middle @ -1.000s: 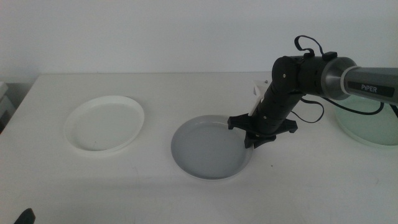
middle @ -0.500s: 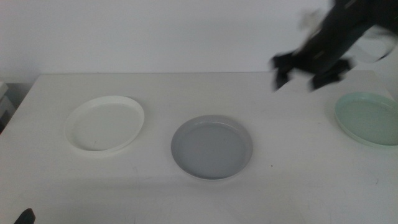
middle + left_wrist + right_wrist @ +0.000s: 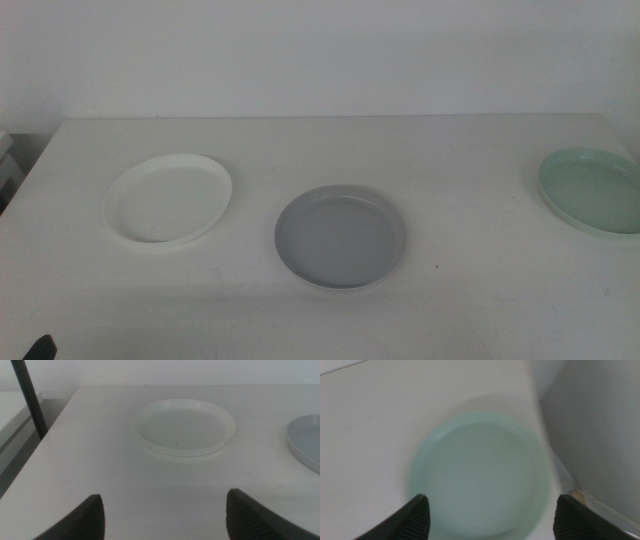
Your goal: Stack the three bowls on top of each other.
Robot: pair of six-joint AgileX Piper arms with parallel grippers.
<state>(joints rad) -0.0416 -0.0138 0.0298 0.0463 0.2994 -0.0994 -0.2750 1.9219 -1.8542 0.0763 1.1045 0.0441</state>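
Three bowls lie apart on the white bench (image 3: 300, 320), none stacked, all holding nothing.

Middle view: the white bowl (image 3: 168, 198) sits at the left, the grey bowl (image 3: 340, 237) near the centre and a little nearer, the mint green bowl (image 3: 592, 190) at the far right edge, cut off by the frame; no arm reaches over them, only a dark tip at the near left corner.
Left wrist view: the left end effector (image 3: 165, 515) hangs low over the bench with its jaws spread wide and holding nothing, the white bowl beyond it and the grey bowl's rim to the right.
Right wrist view, blurred: the right end effector (image 3: 490, 515) hovers above the mint green bowl, jaws wide apart, gripping nothing.
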